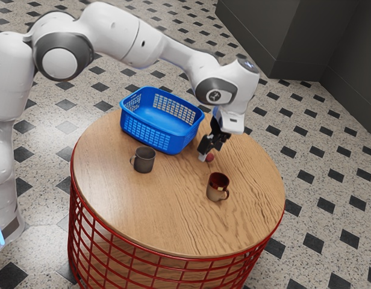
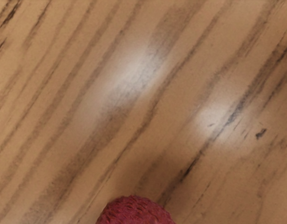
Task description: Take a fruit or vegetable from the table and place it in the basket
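Red and bumpy-skinned, a round fruit [image 1: 210, 158] is at the lower end of the black gripper [image 1: 208, 154], low over the wooden top of the round bench [image 1: 167, 211]. How far open the gripper is, and whether it has hold of the fruit, I cannot tell. The wrist view has the fruit's rough, deep pink-red skin right under the hand, with streaked wood grain beyond it.

Outside the blue plastic basket [image 1: 137, 127], the fruit is near its corner at the exterior view's right. The basket stands upright on the bench, its sides pierced with rows of small holes. Just beside it is a dark grey mug [image 1: 145, 161], upright, its handle toward the exterior view's left. A second mug [image 1: 214, 191], dark red above and beige below, stands upright near the fruit, its handle toward the exterior view's right. Red bars [image 1: 92, 232] form the bench's base, on a speckled floor [image 1: 321, 180] with dark diamonds. The white arm [image 1: 146, 45] reaches over the basket.
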Controlling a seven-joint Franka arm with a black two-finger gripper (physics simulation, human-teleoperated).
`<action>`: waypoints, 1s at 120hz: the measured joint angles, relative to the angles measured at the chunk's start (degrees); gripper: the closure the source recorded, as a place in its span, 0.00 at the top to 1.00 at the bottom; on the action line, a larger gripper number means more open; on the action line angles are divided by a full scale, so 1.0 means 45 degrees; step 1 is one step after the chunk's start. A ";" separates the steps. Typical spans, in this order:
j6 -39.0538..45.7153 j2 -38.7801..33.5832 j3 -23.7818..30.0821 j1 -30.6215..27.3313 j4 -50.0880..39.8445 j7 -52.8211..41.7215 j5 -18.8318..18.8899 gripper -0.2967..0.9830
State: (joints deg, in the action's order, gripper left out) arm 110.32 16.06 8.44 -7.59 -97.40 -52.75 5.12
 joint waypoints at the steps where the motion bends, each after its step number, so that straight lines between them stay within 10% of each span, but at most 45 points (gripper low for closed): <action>1: 0.0006 0.0007 0.0000 0.0001 0.0000 -0.0004 0.0000 0.77; 34: 0.0143 0.0129 0.0000 0.0005 -0.0001 -0.0107 -0.0004 0.76; 90: 0.0159 0.0130 0.0001 -0.0002 -0.0060 -0.0108 -0.0140 0.38; 120: 0.0156 0.0131 -0.0013 -0.0035 -0.0047 -0.0083 -0.0243 0.36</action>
State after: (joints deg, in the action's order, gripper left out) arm 111.02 16.66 8.38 -7.75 -97.61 -53.13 4.02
